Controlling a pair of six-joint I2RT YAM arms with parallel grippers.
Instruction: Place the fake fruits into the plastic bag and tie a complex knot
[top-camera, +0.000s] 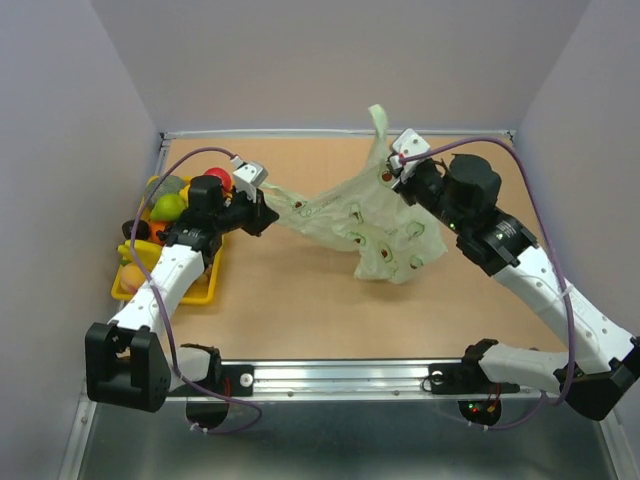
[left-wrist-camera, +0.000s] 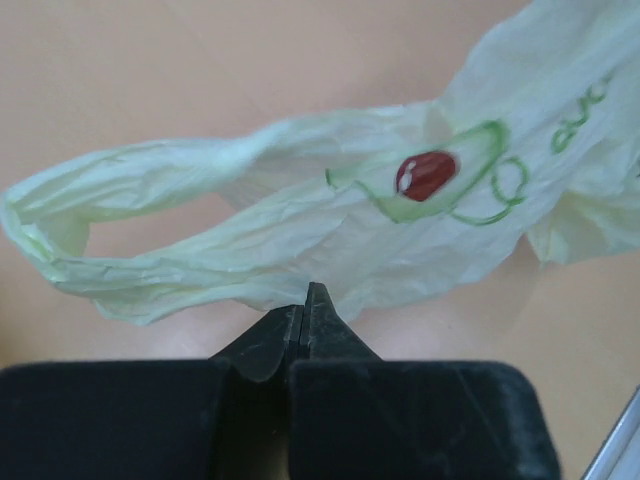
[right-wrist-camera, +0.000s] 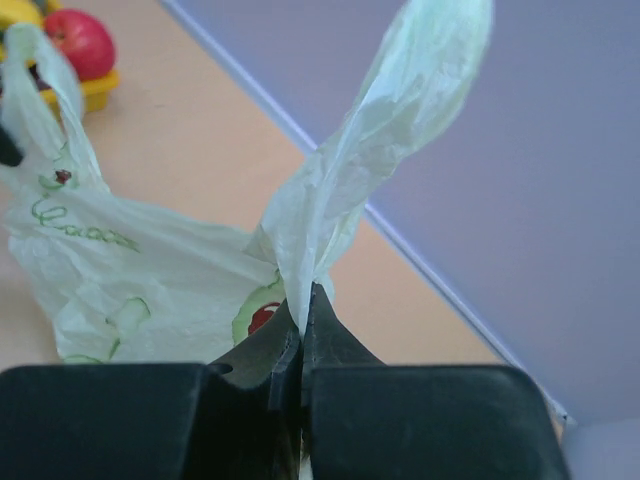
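At 9 o'clock, fruits (top-camera: 168, 207) wait in the tray (top-camera: 203, 290). Our left fingers (left-wrist-camera: 265, 350) and right fingers (right-wrist-camera: 335, 345) pinch the bag (top-camera: 385, 235); next we should pull it open.

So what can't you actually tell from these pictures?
1. The fruits in the tray: overhead view, the left arm covers many, so no count.
2. Inside the bag: all views, its crumpled folds hide whether anything is in it.
3. The tray in the right wrist view: the top-left edge cuts it off; only a red apple shows clearly.
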